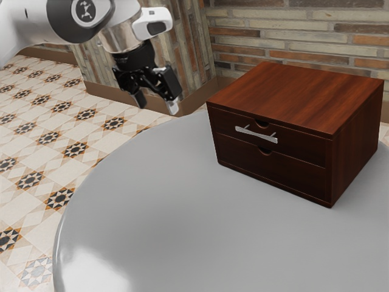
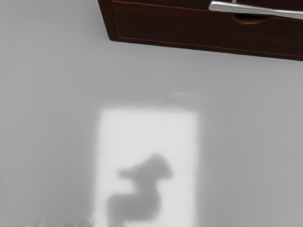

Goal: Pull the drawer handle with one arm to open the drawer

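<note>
A boxy cabinet (image 1: 298,91) of dark, glossy reddish wood is set on the smooth, round grey tabletop (image 1: 182,231), toward the exterior view's right. Its upper drawer (image 1: 298,146) is fitted with a slim silver bar handle (image 1: 256,134) and is seen flush with the cabinet front. The black gripper (image 1: 158,104) is held released, fingers spread and angled downward, well apart from the handle, on the exterior view's left.

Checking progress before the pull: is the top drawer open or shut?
Shut. The top drawer front sits flush with the cabinet, and the gripper is apart from its handle.
</note>
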`<state>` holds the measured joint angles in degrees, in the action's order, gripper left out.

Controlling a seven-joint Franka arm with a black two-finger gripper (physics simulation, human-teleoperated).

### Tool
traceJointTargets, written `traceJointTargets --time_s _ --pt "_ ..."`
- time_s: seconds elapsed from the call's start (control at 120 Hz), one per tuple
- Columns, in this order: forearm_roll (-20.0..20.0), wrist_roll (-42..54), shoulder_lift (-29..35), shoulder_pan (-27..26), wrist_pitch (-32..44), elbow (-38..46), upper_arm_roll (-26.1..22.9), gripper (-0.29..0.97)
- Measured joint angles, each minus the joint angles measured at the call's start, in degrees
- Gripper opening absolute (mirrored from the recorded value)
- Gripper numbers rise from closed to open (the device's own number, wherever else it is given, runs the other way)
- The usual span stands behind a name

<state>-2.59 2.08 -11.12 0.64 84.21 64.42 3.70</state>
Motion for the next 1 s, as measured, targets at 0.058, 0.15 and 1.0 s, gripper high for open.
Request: traceJointTargets --time_s 0.058,0.15,1.0 --pt "0.1 0.0 0.0 0.1 0.1 0.2 0.2 0.68" --pt "0.2 0.2 0.2 0.1 0.0 0.3 0.3 0.68" --pt "8.7 32.9 4.8 0.1 28.7 24.6 -5.9 0.68"
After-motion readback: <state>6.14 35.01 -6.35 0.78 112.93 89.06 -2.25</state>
